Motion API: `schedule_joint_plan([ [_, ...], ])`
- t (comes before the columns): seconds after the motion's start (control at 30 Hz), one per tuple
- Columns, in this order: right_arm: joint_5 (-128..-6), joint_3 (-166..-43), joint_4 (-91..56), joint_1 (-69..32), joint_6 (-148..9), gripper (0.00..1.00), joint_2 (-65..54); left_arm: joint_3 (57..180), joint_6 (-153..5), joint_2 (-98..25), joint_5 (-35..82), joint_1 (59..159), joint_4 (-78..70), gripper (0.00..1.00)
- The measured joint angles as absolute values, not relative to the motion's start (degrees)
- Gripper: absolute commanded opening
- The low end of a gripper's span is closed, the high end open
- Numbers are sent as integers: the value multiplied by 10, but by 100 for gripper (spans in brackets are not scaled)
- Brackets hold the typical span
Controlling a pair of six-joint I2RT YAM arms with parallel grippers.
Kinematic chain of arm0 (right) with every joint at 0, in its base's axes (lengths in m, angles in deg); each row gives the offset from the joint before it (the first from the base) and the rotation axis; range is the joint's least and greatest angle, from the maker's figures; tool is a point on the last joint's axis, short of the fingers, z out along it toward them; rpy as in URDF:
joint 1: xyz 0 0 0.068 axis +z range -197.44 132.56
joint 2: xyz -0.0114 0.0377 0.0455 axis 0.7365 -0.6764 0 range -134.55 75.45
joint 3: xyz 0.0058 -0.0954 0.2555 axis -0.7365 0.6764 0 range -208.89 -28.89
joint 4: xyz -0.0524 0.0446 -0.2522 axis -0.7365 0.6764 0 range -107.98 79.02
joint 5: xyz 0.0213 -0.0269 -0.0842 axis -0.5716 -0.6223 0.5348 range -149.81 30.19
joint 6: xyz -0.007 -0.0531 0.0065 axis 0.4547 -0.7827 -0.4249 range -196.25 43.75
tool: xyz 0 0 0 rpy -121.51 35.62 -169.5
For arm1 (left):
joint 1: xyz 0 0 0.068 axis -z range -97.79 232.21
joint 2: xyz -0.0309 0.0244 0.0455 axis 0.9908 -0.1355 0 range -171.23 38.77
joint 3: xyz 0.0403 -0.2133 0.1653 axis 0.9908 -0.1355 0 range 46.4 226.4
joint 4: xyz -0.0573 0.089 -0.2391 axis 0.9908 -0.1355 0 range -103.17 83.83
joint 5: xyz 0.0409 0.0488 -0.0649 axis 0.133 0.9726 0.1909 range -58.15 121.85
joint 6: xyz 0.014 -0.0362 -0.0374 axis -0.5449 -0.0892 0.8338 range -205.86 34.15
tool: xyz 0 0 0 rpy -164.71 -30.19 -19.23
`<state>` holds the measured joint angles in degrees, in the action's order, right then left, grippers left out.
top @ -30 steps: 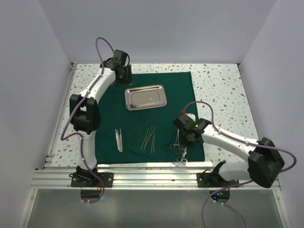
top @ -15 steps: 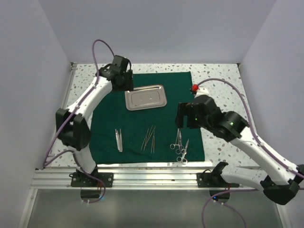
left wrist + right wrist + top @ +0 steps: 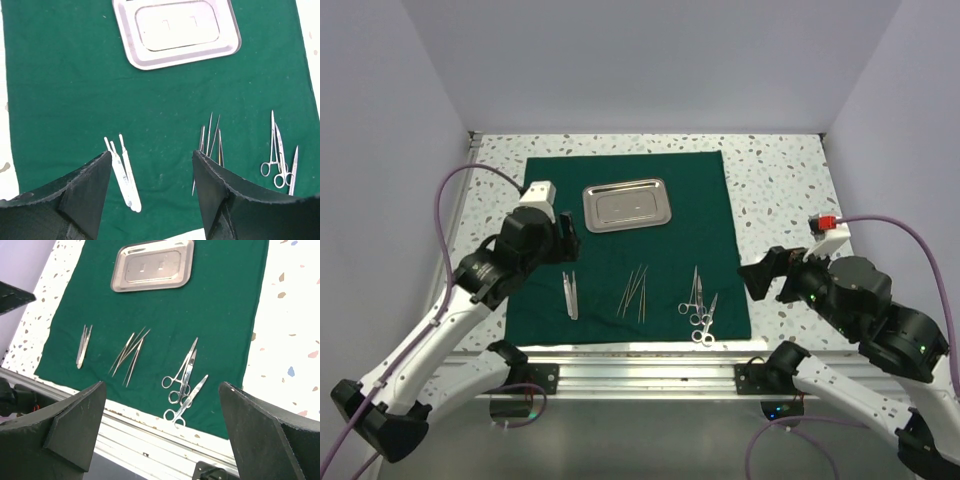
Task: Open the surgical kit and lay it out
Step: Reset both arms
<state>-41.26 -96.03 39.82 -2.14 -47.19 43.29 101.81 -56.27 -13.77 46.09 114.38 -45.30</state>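
We see the green cloth [image 3: 630,250] spread flat on the worktop [image 3: 775,180], with the steel tray [image 3: 626,204] at its far middle. The tweezers [image 3: 569,294], probes [image 3: 636,290] and scissors [image 3: 698,305] lie in a row near its front edge, their long axes running roughly front to back. Our left gripper [image 3: 151,153], jaws wide apart and empty, hangs over the cloth's left side, nearest the tweezers. Our right gripper [image 3: 162,383], likewise apart and empty, sits off the cloth's right edge, with the scissors to its left. The layout looks complete to us.
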Motion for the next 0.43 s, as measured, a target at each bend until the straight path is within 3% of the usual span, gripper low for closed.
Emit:
schedule_joint_plan([
  [0.43, -419, -939, 425, -21, -468, 98, 457, 1052, -590, -160, 480, 1144, -466, 74],
])
